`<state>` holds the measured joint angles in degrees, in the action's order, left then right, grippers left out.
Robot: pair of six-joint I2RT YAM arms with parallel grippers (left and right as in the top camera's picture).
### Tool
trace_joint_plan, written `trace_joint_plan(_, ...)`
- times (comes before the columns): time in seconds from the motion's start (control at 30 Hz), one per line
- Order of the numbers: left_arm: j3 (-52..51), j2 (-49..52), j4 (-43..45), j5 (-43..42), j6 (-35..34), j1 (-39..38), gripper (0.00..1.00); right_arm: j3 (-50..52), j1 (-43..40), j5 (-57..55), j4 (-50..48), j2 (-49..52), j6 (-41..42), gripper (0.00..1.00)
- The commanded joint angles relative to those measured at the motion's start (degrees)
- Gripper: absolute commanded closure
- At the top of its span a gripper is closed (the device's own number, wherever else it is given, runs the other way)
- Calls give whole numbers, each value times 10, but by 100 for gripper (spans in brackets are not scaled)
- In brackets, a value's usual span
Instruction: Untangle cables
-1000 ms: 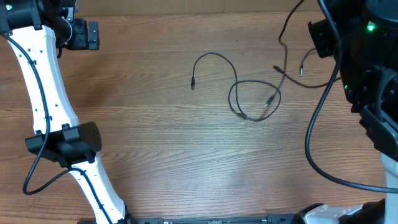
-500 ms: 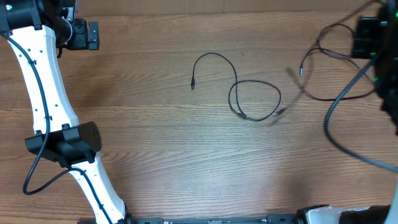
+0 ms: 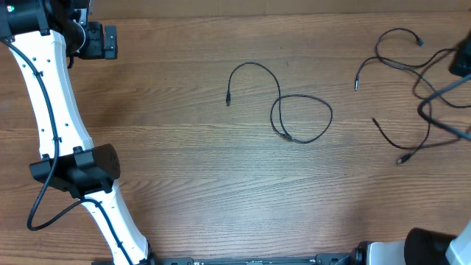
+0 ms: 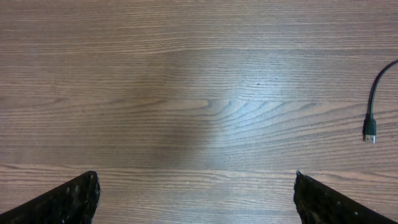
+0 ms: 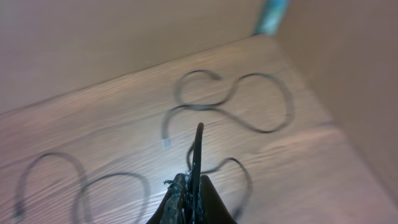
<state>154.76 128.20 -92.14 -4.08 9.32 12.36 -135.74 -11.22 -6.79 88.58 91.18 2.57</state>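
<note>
Black right-side cables [image 3: 401, 30] dragged off centre looped cable [image 3: 302, 96], now well apart on wood desk [image 3: 184, 184]. Right jaws clamped shut, pinching one strand. Left jaws wide open, empty, far-left corner. Tangle looks mostly separated.

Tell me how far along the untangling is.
Done: the right-hand strands lie apart from the centre cable. In hand: the right gripper is shut on one strand. To do: the centre cable crosses itself in a loop; the left gripper hangs open, empty.
</note>
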Motion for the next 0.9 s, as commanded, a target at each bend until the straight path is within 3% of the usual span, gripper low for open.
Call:
trace_joint_plan(0.0, 2, 9, 0, -4, -4, -4, 0, -8, 0, 123, -20, -1, 6, 96)
trace_joint_plan(0.2, 2, 9, 0, -4, -4, -4, 0, -8, -1, 190, -61, -2, 6, 96)
trace_joint_plan(0.53, 2, 9, 0, -4, -4, -4, 0, -7, -58, -1, -22, 51, -16, 96)
trace_joint_plan(0.87, 2, 9, 0, -4, -4, -4, 0, -6, -190, -26, -30, 166, -15, 96)
